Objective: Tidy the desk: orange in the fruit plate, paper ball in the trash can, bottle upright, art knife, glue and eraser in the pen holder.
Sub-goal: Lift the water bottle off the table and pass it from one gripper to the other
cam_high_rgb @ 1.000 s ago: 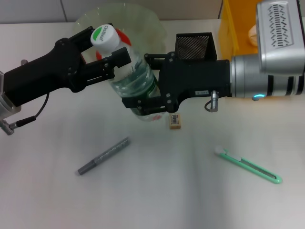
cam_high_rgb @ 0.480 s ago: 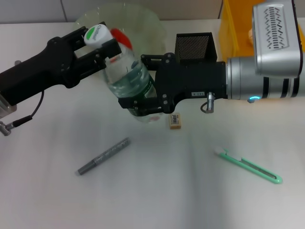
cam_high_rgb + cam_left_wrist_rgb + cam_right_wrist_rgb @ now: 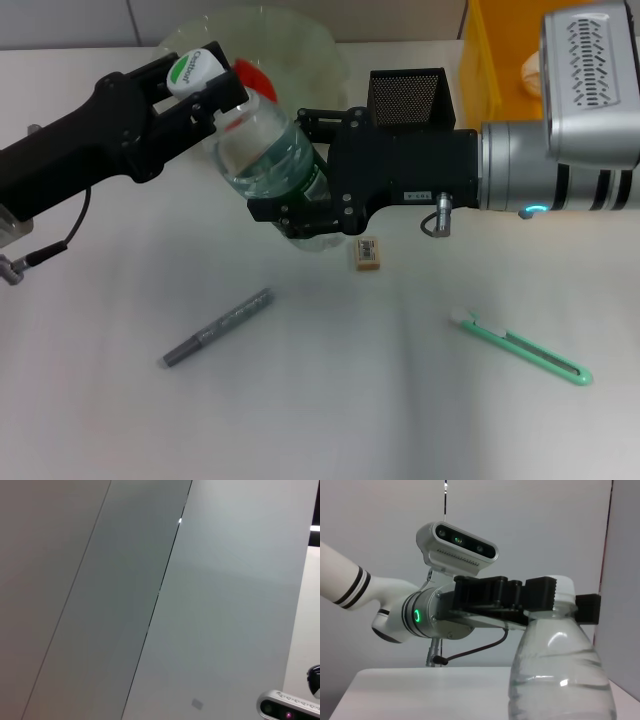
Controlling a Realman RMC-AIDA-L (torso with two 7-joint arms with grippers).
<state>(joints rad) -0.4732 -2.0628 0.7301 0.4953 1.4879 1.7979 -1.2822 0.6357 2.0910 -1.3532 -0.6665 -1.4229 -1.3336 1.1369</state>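
Note:
Both grippers hold the clear bottle (image 3: 265, 155) tilted above the table. My left gripper (image 3: 210, 92) is shut on its neck just under the white and green cap (image 3: 193, 68). My right gripper (image 3: 300, 175) is shut on its lower body at the green label. The right wrist view shows the bottle (image 3: 560, 680) close up, with the left gripper (image 3: 555, 602) clamped under the cap. Behind it the orange (image 3: 256, 76) lies in the fruit plate (image 3: 300, 35). The eraser (image 3: 367, 252), glue (image 3: 218, 327) and art knife (image 3: 522, 347) lie on the table. The pen holder (image 3: 408, 97) stands behind my right gripper.
The yellow trash can (image 3: 495, 50) stands at the back right with a pale paper ball (image 3: 532, 72) inside it. The left wrist view shows wall panels and part of my right arm's camera. My right arm's silver body (image 3: 560, 170) spans the right side above the table.
The bottle's cap end has swung slightly left, so the bottle leans a little more. My left gripper moved with it. The right gripper has barely moved.

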